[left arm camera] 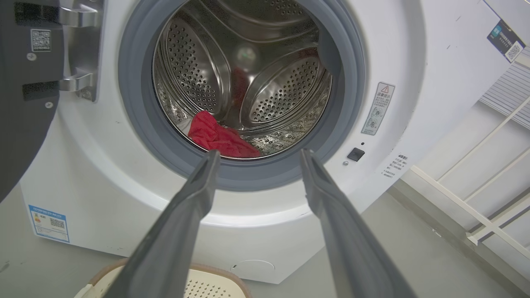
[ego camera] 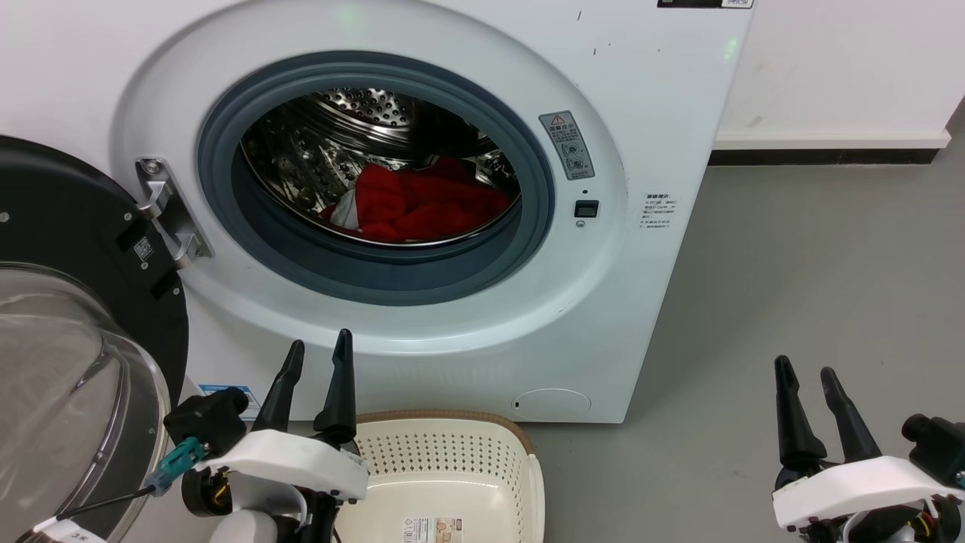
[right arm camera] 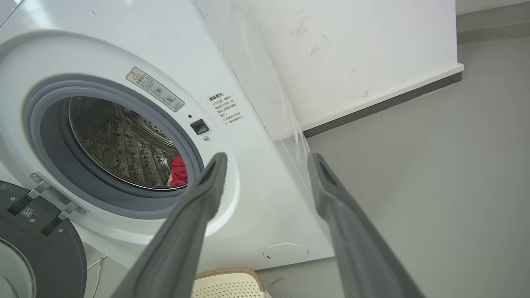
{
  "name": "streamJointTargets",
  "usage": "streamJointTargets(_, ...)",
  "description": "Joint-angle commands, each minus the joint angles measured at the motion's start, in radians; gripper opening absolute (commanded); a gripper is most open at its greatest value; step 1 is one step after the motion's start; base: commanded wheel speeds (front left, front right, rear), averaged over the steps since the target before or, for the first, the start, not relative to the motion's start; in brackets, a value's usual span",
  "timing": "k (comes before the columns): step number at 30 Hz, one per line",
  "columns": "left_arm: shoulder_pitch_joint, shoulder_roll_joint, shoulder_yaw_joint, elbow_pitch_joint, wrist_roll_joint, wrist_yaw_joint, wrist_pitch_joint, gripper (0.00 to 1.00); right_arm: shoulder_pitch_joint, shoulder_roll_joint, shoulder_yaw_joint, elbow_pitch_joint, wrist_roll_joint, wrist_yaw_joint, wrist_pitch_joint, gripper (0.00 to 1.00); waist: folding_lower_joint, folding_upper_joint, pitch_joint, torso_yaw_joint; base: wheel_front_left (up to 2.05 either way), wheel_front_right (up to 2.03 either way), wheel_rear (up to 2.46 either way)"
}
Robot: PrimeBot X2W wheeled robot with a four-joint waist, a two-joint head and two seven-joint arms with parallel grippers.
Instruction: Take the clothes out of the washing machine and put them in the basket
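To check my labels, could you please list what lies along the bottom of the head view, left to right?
open glass door → left claw → basket → right claw

floor [ego camera: 791, 286]: grey, smooth | washing machine [ego camera: 663, 98] stands on it | basket [ego camera: 452, 452] just before the machine's front

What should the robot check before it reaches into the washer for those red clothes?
1. Door stands open: ok.
2. Clothes lie low in the drum, near the front: ok.
3. Left gripper open, holding nothing: ok.
4. Right gripper open, holding nothing: ok.
5. Basket on the floor before the washer: ok.
6. How many garments are in the pile: cannot tell.
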Motion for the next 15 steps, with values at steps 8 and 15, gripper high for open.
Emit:
streamJointTargets(8, -0.025, 0.002, -0.017, -0.005, 0.112, 0.01, -0.028, 1.0, -0.007, -0.001, -0.001, -0.012, -0.125, 0.002, -0.018, 1.0, 0.0, 0.0, 0.005, 0.004, 0.0, 0.0, 0.0)
streamJointTargets(15, -0.024, 0.002, -0.018, -0.001, 0.184, 0.018, -0.045, 1.0, -0.007, -0.001, 0.001, -0.019, -0.205, 0.002, -0.028, 1.0, 0.0, 0.0, 0.007, 0.005, 0.0, 0.0, 0.0)
